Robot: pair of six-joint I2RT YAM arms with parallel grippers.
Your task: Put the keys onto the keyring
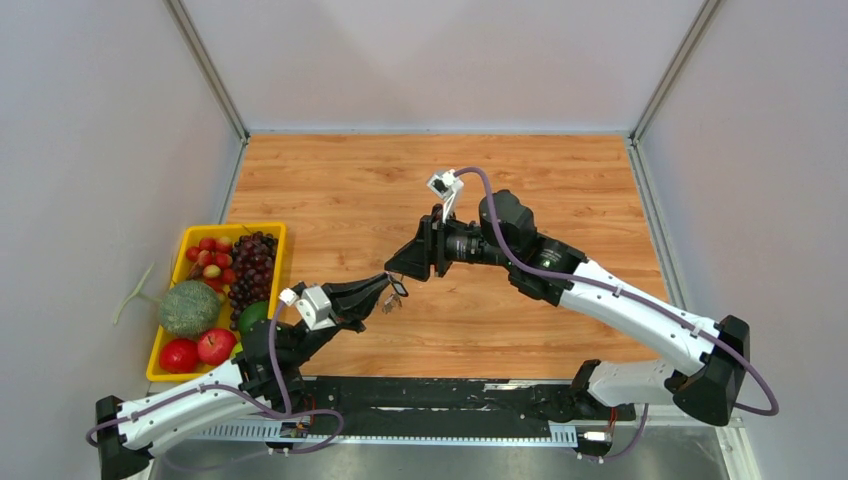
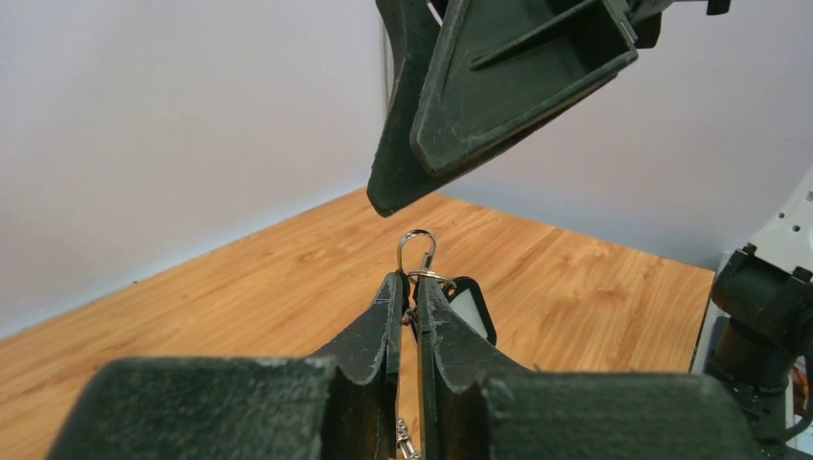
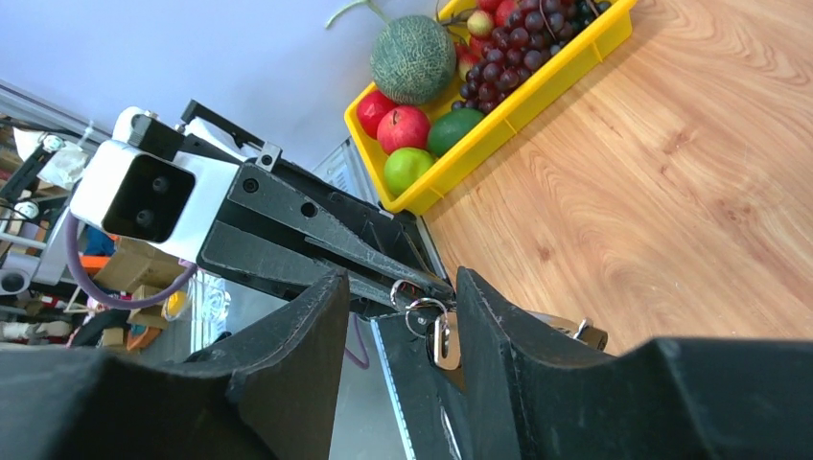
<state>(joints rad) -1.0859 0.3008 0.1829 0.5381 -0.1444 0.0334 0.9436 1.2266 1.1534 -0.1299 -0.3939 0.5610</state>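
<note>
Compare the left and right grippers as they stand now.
The left gripper has its jaws shut on the keyring. The right gripper has its jaws open, apparently clamping nothing. In the top view the left gripper points rightward and the right gripper points leftward. Both are black, and their tips nearly meet above the table.

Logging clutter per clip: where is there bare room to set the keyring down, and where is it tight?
Bare wood: the far strip of the table between the back wall and the right arm; also the patch between the yellow tray and the left end effector. Crowded: mid-table, where the open right end effector faces the left one, shut on the keyring.
</note>
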